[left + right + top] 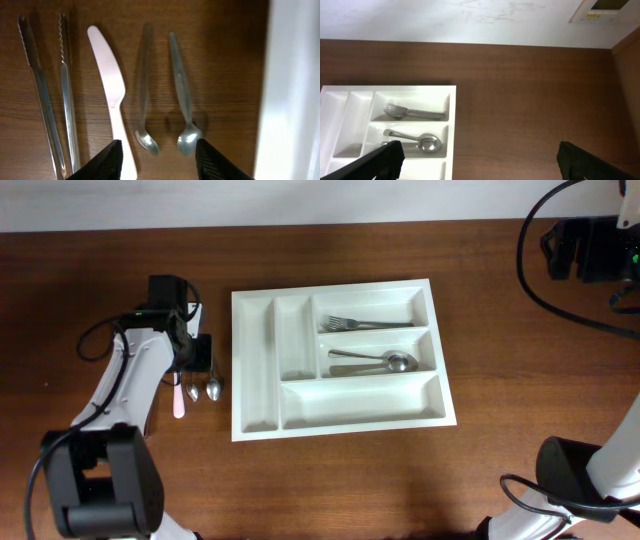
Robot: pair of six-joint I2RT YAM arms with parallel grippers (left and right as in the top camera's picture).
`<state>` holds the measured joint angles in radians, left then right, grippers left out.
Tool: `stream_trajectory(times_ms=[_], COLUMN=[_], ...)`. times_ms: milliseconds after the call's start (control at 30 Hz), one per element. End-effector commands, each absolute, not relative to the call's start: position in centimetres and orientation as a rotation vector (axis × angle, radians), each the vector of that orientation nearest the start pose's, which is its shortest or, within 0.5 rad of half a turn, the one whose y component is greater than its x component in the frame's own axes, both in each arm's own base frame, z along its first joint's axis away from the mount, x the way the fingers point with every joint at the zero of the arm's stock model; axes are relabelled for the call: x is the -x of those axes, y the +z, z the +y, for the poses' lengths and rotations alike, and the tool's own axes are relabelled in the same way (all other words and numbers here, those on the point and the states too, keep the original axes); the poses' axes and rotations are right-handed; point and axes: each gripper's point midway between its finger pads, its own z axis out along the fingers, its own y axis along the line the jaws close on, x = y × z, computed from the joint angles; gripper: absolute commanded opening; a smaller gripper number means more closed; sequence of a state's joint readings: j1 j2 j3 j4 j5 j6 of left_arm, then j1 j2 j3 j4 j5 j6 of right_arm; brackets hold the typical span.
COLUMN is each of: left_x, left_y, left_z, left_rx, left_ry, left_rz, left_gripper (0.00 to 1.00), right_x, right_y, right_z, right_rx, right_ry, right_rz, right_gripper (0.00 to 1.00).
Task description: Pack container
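Your left hand [158,159] is hovering low over the surface [225,60], its fingers standing partway apart and gripping nothing as they straddle the bowls of two small spoons [146,107]. To its left a pale knife [111,82] and tongs [50,100] are lying. Just to its right the container [292,90] is sitting. Your right hand [480,162] is hanging wide open, holding nothing, with the container lying ahead on its left.

Soft, even light from above; faint shadows on the table [350,480]. Left wrist view dim and slightly blurred: cutlery tray [292,90], right of the left gripper [159,145], glares overexposed; spoons [189,137] show small glints.
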<state>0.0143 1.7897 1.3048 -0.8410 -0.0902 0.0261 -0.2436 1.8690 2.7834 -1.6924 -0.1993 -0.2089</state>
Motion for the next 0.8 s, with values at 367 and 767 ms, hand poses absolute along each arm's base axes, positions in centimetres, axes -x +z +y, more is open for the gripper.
stream_trajectory(times_ms=[367,767], left_x=[-38.0,-37.2], left_y=[2.6,-0.5], left_z=[3.0,3.8], left_rx=[0.032,0.141], left_ry=[0.208,0.218], left_rz=[3.006,3.082], left_gripper=[0.44,0.40], right_x=[-36.9,-36.9], right_y=[42.5,42.5], right_z=[-5.9,-5.9], right_rx=[0.039,0.039], right_ry=[0.010,0.010], right_rz=[2.335,2.335], right_gripper=[0.99,0.99])
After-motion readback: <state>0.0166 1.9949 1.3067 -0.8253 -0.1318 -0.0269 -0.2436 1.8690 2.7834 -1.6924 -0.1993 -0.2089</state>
